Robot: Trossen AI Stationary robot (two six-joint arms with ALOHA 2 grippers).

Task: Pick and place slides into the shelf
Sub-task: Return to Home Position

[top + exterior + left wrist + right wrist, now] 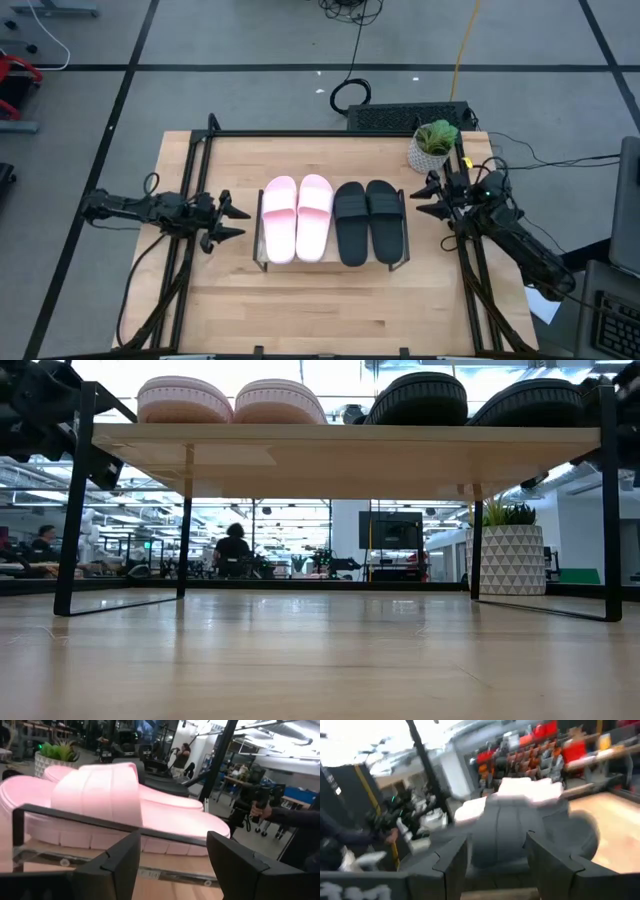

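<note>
1. High view: the pink pair (pixel 297 218) and black pair (pixel 370 222) lie side by side on the shelf (pixel 333 248). The left gripper (pixel 245 223) is just left of it and the right gripper (pixel 415 204) just right, both released and empty.
2. Low view: all four soles rest on the board.
3. Left wrist view: the frame bar is close ahead, so retreat straight leftward.
4. Right wrist view: retreat rightward, minding the plant (pixel 432 148).
</note>
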